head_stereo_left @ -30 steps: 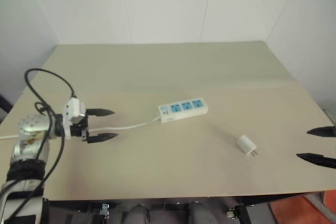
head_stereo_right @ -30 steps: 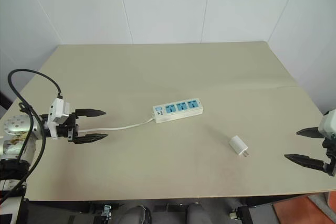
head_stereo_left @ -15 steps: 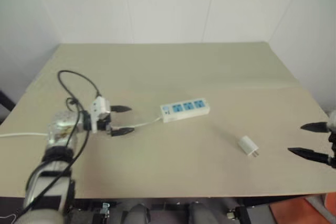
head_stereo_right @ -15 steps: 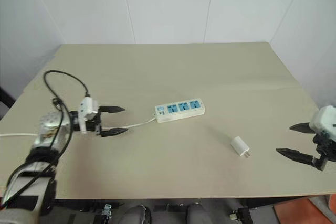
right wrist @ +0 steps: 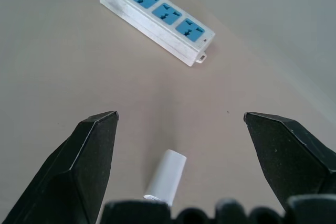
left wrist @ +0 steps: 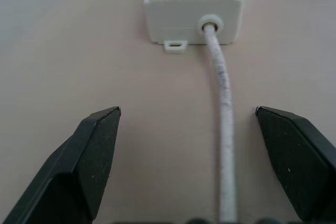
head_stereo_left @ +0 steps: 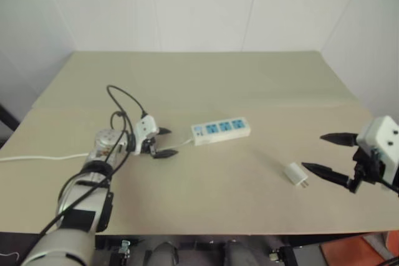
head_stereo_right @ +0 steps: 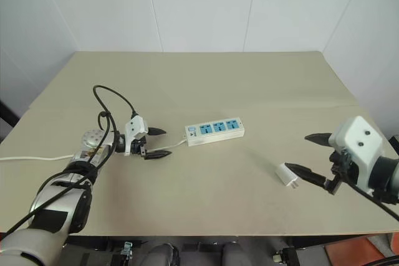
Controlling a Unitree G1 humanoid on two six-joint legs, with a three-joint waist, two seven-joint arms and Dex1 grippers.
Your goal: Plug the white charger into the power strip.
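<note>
Long white plastic power strip (head_stereo_right: 214, 130) with 3 blue sockets runs 9-to-3 on the beige counter (head_stereo_right: 206, 85), thin white cord (left wrist: 223, 129) trailing toward 9. Small white cube charger (head_stereo_right: 286, 175) lies at 4, prongs toward 4. Left gripper (head_stereo_right: 154, 143) straddles the cord, right gripper (head_stereo_right: 307, 153) hovers near the charger, both wide open and empty.

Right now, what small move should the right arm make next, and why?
Probably ease the right gripper down around the white charger and close. Its fingers are open and the charger lies loose on the table, apart from the power strip.

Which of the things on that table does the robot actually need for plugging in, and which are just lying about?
Needed: white charger; power strip with its cord; left gripper and right gripper, both open.

Lying about: nothing else; just the table itself.
</note>
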